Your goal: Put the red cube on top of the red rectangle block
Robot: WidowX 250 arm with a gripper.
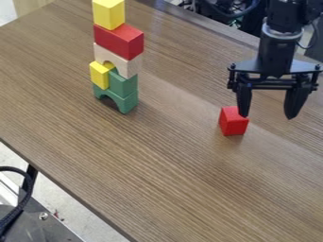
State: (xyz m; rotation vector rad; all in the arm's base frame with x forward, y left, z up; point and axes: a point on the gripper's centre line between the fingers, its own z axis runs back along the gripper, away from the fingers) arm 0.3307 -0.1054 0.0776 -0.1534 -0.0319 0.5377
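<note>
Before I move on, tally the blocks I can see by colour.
Red: 2 (cube, rectangle block)
Yellow: 2 (top block, lower block)
Green: 2 (upright block, green arch)
Pale: 1 (pale arch)
Total: 7 visible

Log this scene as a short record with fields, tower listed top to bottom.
tower: yellow block; red rectangle block; cream arch; small yellow block beside green block; green arch
red cube: on table, apart from tower
gripper: open, empty, near red cube
goal spot: occupied by top yellow block
</note>
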